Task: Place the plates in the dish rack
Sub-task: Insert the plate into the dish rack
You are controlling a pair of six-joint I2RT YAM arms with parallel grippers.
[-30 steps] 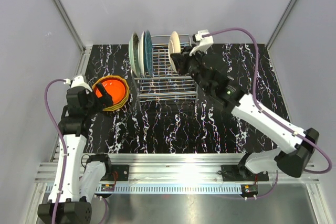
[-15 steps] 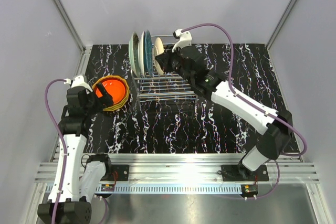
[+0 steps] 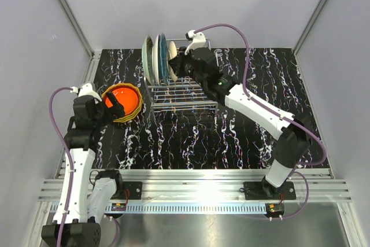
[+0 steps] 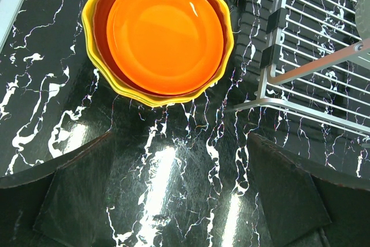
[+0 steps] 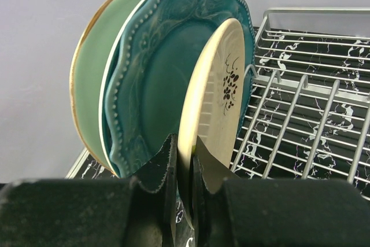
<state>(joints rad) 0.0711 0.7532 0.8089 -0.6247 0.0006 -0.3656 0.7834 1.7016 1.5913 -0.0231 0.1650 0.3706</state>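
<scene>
We're slotting: right gripper (image 5: 184,148) pinches the cream plate (image 5: 217,96) beside the teal plate (image 5: 162,73); next, let go of it in the rack (image 5: 306,125).

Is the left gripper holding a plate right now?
No: the left gripper stands open and empty, apart from the stack of plates lying flat ahead of it.

1. One chrome wire dish rack (image 5: 306,125).
2. Upright round plates: one wavy-rimmed teal plate (image 5: 167,67), one cream plate (image 5: 217,96), and pale mint green plates (image 5: 95,85), one or two, I cannot tell.
3. Stacked: one orange plate (image 4: 165,36), one red-orange plate (image 4: 100,18), a few yellow plates (image 4: 88,33).
4. My two-finger grippers: two, left gripper (image 4: 185,201) and right gripper (image 5: 184,160).
</scene>
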